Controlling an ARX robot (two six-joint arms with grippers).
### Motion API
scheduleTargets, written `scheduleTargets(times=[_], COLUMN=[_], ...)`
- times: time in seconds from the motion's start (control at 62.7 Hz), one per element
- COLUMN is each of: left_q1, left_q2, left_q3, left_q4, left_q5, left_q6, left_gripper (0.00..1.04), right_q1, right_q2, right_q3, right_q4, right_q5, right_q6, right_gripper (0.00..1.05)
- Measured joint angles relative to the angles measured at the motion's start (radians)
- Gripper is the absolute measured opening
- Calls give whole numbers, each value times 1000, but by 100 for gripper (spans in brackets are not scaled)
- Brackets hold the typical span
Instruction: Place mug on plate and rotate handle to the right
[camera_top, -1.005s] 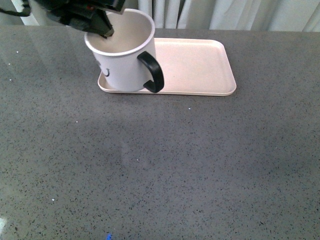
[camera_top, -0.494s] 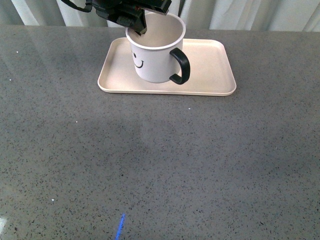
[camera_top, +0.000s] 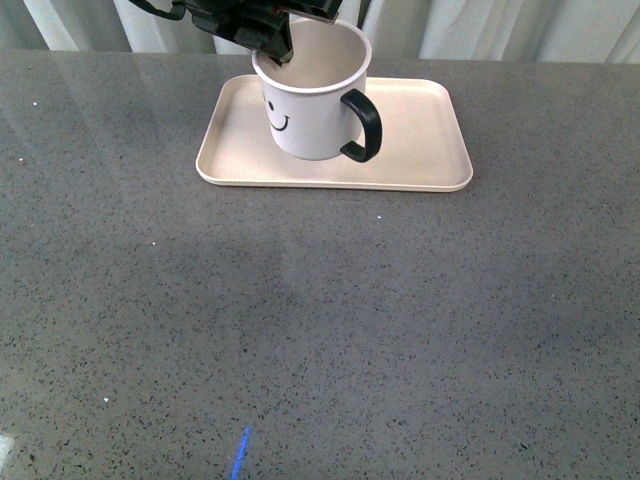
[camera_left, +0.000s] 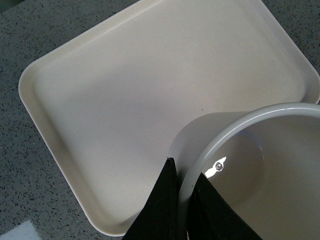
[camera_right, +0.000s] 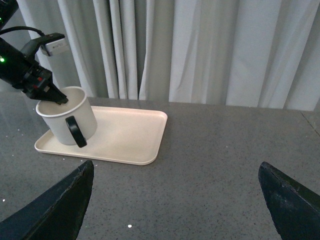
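Observation:
The white mug (camera_top: 310, 100) with a black smiley face is upright over the left-middle of the pale plate (camera_top: 425, 135). Its base is at the plate's surface, and I cannot tell whether it rests there. Its black handle (camera_top: 364, 125) points right and slightly toward the front. My left gripper (camera_top: 274, 48) is shut on the mug's far-left rim, one finger inside and one outside. The left wrist view shows this pinch by the left gripper (camera_left: 182, 175) on the rim of the mug (camera_left: 235, 117), above the plate (camera_left: 125, 90). My right gripper (camera_right: 175, 167) stands open over bare table, far from the mug (camera_right: 62, 120).
The plate sits near the back edge of the grey speckled table (camera_top: 320, 320), with pale curtains (camera_right: 200, 50) behind it. The plate's right half (camera_right: 132, 131) holds nothing.
A second ago the mug hung at the plate's front-left corner; it has moved right and back over the plate. Over the last half second it only shifted slightly.

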Motion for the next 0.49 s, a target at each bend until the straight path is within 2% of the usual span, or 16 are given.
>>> scheduleTargets(times=[0.207, 0.494], left_q1=[0, -4], left_q2=[2, 184], left_q3=[5, 279], left_q4=[-9, -160], left_q5=[6, 46], left_q6=[1, 25], left_gripper=[2, 2], right_q1=[0, 0], right_q2=[0, 0], right_q3=[0, 0], right_q4=[0, 0], right_q5=[0, 0], right_q6=[0, 0], right_gripper=[96, 96])
